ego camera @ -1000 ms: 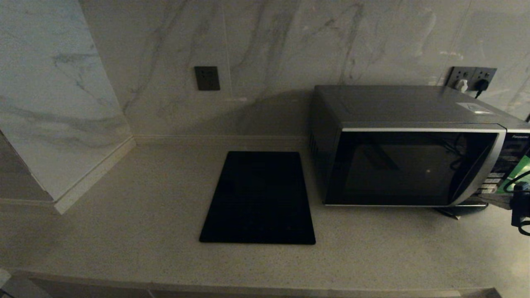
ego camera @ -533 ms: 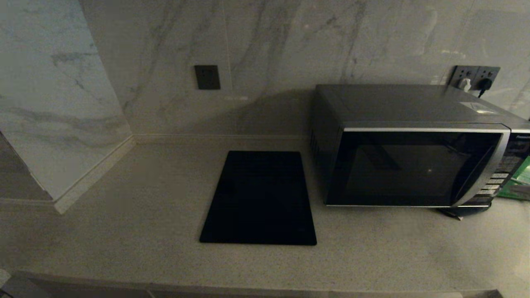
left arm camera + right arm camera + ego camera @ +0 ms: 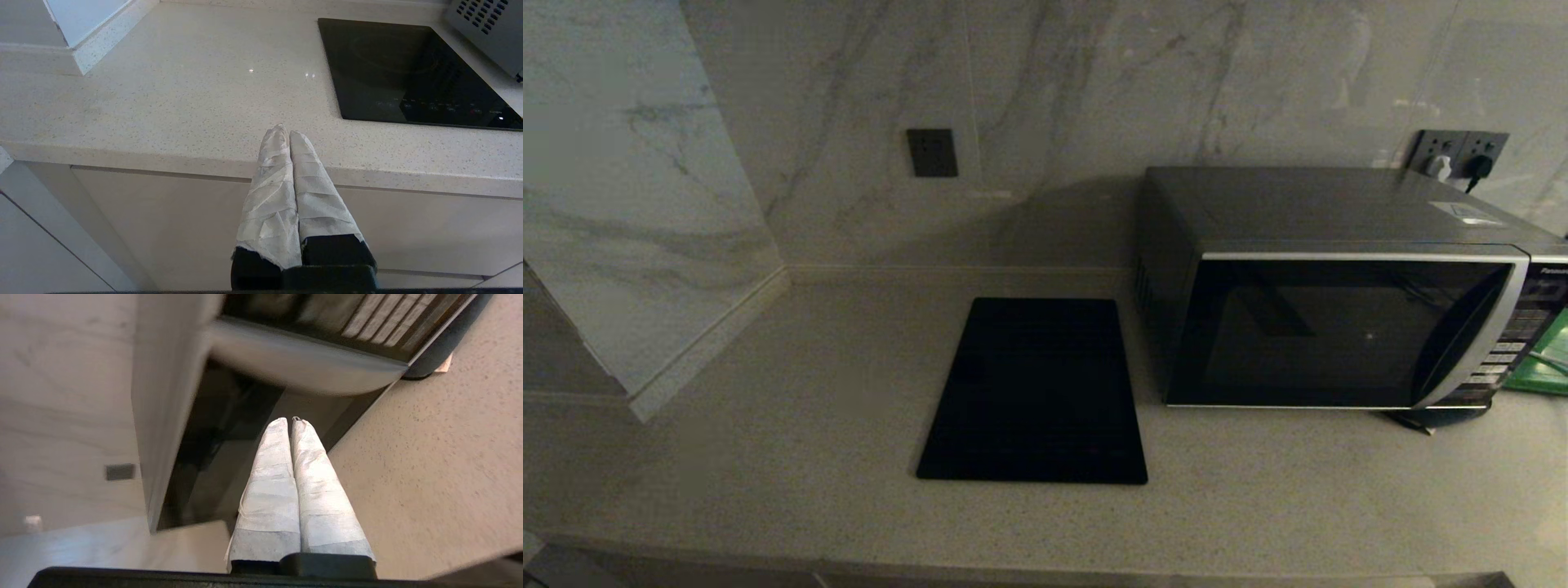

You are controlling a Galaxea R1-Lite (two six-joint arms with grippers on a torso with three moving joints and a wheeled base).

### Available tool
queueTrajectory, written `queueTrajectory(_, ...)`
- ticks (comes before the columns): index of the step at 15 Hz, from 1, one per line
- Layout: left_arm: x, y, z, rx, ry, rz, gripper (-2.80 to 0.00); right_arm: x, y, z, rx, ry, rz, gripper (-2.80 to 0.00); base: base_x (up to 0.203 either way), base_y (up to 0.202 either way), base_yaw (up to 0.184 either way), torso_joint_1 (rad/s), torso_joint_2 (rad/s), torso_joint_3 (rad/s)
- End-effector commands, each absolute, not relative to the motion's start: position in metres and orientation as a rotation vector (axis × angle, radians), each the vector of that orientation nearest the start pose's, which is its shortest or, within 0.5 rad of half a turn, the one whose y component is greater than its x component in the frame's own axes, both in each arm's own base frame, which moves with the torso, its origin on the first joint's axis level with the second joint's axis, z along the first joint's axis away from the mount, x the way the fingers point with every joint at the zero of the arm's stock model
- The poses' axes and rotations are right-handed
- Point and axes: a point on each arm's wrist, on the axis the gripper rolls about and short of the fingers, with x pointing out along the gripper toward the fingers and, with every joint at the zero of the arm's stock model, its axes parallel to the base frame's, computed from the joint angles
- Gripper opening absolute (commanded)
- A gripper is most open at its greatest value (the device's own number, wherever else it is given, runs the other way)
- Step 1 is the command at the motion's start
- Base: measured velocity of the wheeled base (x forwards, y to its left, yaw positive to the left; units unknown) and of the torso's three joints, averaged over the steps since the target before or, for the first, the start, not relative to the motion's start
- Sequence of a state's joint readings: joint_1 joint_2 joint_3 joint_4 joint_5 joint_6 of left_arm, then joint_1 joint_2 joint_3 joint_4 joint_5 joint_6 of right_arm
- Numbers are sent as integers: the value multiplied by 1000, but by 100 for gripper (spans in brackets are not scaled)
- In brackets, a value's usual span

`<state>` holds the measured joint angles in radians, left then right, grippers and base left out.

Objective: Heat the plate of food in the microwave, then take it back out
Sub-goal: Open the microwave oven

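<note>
The microwave (image 3: pixel 1339 278), dark grey with a black glass door, stands shut at the right of the counter; its curved silver trim (image 3: pixel 302 361) and button panel (image 3: pixel 1507 355) show. The plate of food is out of view. My right gripper (image 3: pixel 289 420) is shut and empty, held in front of the lower door near the panel; it is outside the head view. My left gripper (image 3: pixel 284 131) is shut and empty, parked low at the counter's front edge, left of the cooktop.
A flat black cooktop slab (image 3: pixel 1037 392) lies left of the microwave. A green item (image 3: pixel 1543 359) sits at the far right by the microwave. Wall sockets (image 3: pixel 1458 155) with plugs are behind it. A marble wall corner (image 3: pixel 645 245) juts in at the left.
The right arm, seen at the far right edge by the button panel a second ago, has drawn back out of the head view. The microwave door stays shut.
</note>
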<state>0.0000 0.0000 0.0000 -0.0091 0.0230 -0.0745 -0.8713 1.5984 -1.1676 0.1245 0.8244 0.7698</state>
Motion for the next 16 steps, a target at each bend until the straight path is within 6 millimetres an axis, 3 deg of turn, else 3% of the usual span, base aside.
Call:
queueTrajectory(1,-23,1,76,-75,-9,23,-280,165,-156,288,1043,271,-161,-280,0,0,0,0,0,0)
queueTrajectory(7,-23,1,76,-75,-9,23,-280,156,-65,324,690,292,-268,-280,0,0,0,0,0,0)
queueTrajectory(9,-23,1,76,-75,-9,23,-280,143,-41,333,530,235,-357,-280,0,0,0,0,0,0)
queueTrajectory(13,-23,1,76,-75,-10,23,-280,73,-16,354,301,59,-346,-280,0,0,0,0,0,0)
queueTrajectory(16,-23,1,76,-75,-9,23,-280,12,-6,342,191,-42,-312,-280,0,0,0,0,0,0)
